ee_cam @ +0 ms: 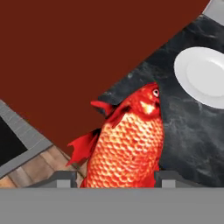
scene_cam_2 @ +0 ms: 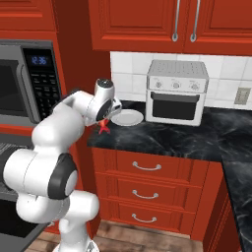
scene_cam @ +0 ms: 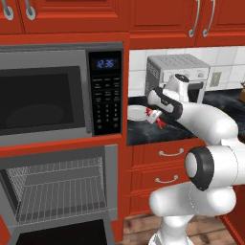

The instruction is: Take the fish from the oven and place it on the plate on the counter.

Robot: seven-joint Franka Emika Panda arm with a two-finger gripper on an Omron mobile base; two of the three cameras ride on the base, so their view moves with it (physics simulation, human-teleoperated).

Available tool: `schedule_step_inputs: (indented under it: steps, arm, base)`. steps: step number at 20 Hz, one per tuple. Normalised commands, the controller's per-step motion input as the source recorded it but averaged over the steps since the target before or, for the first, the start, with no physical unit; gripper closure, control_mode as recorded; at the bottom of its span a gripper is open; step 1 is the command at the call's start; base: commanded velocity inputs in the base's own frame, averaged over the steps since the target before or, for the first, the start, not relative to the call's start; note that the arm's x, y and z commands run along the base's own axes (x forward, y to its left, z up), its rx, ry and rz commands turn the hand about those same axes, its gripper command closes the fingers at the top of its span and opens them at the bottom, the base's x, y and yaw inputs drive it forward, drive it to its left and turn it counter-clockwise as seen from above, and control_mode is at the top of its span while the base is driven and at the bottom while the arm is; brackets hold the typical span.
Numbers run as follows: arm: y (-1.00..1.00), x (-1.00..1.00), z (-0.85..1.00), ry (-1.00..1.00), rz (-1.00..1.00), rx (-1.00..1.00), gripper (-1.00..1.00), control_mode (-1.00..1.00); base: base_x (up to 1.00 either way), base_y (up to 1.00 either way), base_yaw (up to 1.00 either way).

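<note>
My gripper (ee_cam: pixel 117 175) pinches the fish (ee_cam: pixel 127 140) near the counter's (ee_cam: pixel 183 131) front edge; a slip would miss the plate (ee_cam: pixel 203 76).

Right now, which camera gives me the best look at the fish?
The hand view: the fish looms large between the end effector's fingertips, scales and eye clear. The left base view shows a small red scrap by the plate; the right base view shows its tail under the hand.

red cabinets (scene_cam_2: pixel 147 22) | white tile wall (scene_cam_2: pixel 129 66) | wood floor (scene_cam_2: pixel 142 241), seemingly planks
</note>
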Motion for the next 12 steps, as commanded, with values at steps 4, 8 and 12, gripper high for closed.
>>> schedule_step_inputs:
  steps: [4, 8, 12]
  arm:
    - [0.0, 0.29, -0.6, -0.12, 0.18, -0.06, 1.0, -1.0]
    - [0.0, 0.11, -0.19, -0.06, 0.13, -0.16, 1.0, -1.0]
    - [0.0, 0.3, 0.0, -0.01, 0.12, -0.12, 1.0, -1.0]
  base:
    - [0.0, 0.0, 0.0]
    - [0.0, 0.0, 0.0]
    - [0.0, 0.0, 0.0]
